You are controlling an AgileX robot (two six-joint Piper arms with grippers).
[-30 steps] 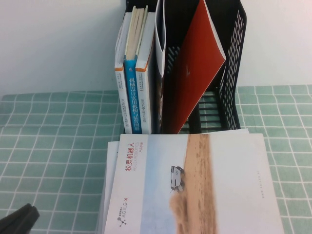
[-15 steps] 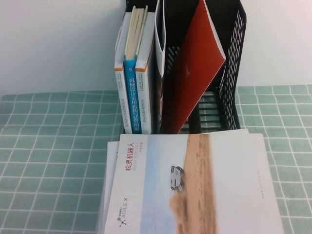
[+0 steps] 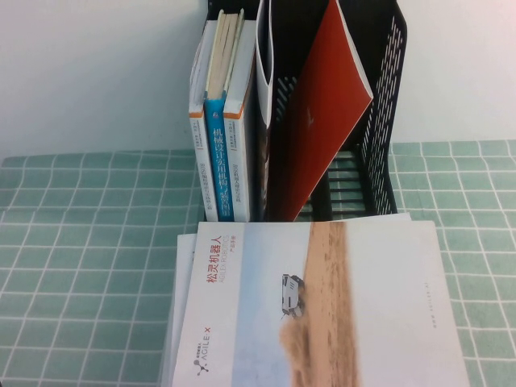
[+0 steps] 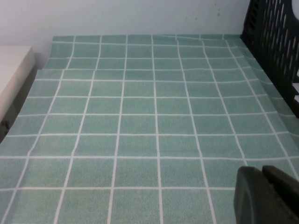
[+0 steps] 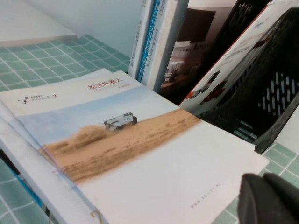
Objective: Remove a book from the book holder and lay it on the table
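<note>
The book [image 3: 322, 306], white-covered with a sandy band, a small white car and "AGILE-X", lies flat on top of a stack of like copies on the table [image 3: 81, 242], just in front of the black book holder [image 3: 379, 121]. It also shows in the right wrist view [image 5: 140, 140]. Neither gripper shows in the high view. My left gripper [image 4: 264, 196] is shut and empty, low over bare green cloth [image 4: 140, 116] beside the holder [image 4: 280, 46]. My right gripper [image 5: 268, 200] is shut and empty, well above the table, off to the book's right, not touching it.
A red-covered book [image 3: 322, 121] leans in the holder's slot. Blue and orange-and-white spined books [image 3: 218, 161] stand upright against the holder's left side. A white wall runs behind. A pale ledge [image 4: 14, 70] borders the table's far left.
My left gripper, seen at the high view's bottom left corner a second ago, has withdrawn out of that view. The books and holder have not moved.
</note>
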